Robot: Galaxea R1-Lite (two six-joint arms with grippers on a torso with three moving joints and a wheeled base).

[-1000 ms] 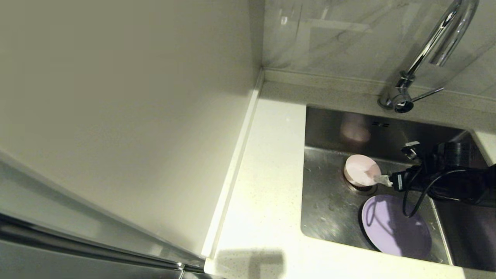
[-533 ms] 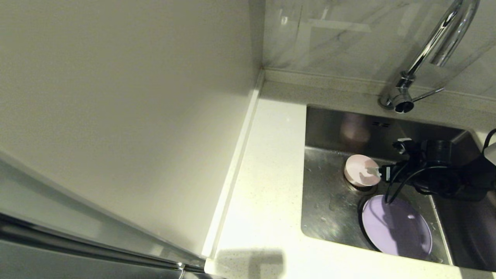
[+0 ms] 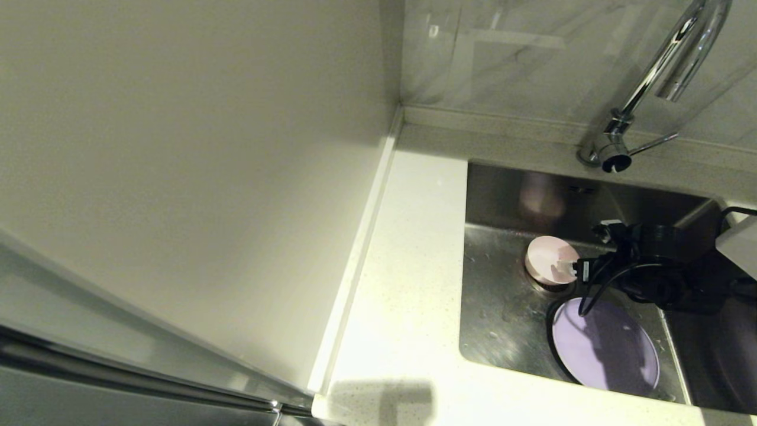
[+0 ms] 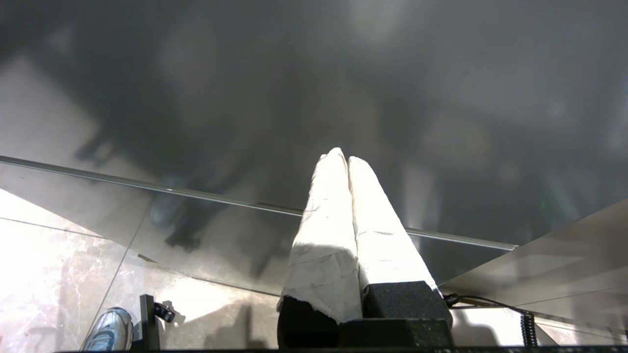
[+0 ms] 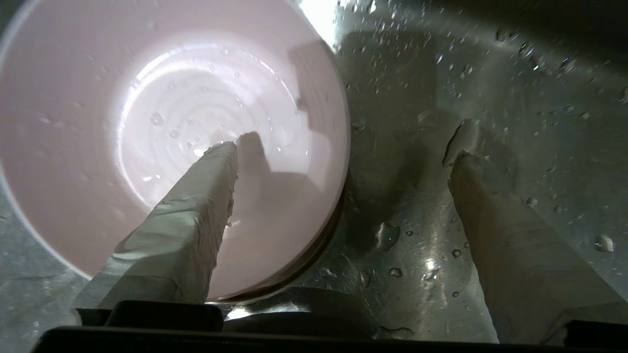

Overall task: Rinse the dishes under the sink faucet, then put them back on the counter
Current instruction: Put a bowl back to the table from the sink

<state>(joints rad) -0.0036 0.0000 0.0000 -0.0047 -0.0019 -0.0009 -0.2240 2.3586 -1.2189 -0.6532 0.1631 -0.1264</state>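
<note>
Right tool (image 5: pixel 343 162) reaching into the sink (image 3: pixel 502 331) from the right, fingers spread wide and released, straddling the rim of the pink bowl (image 3: pixel 549 260): one finger (image 5: pixel 196 220) hanging over the bowl's inside, the other finger (image 5: pixel 500 235) standing outside over the wet steel floor. Nothing being grasped; contact with the bowl's rim not determinable.

Pink bowl sitting upright over the drain, near the middle of the basin, water drops lying on its inner surface. Lilac plate (image 3: pixel 615 355) lying flat on the basin floor, nearer than the bowl and slightly to its right, partly crossed by the arm's black cable (image 3: pixel 597 284).

Faucet (image 3: pixel 656 77) standing at the far edge of the sink, spout arching over to the right, side lever pointing right. No water stream showing.

White speckled worktop (image 3: pixel 402 284) running along the left of the sink.

Left tool (image 4: pixel 347 162) hanging away from the sink over a tiled floor, padded fingers pressed together, clenched on nothing.
</note>
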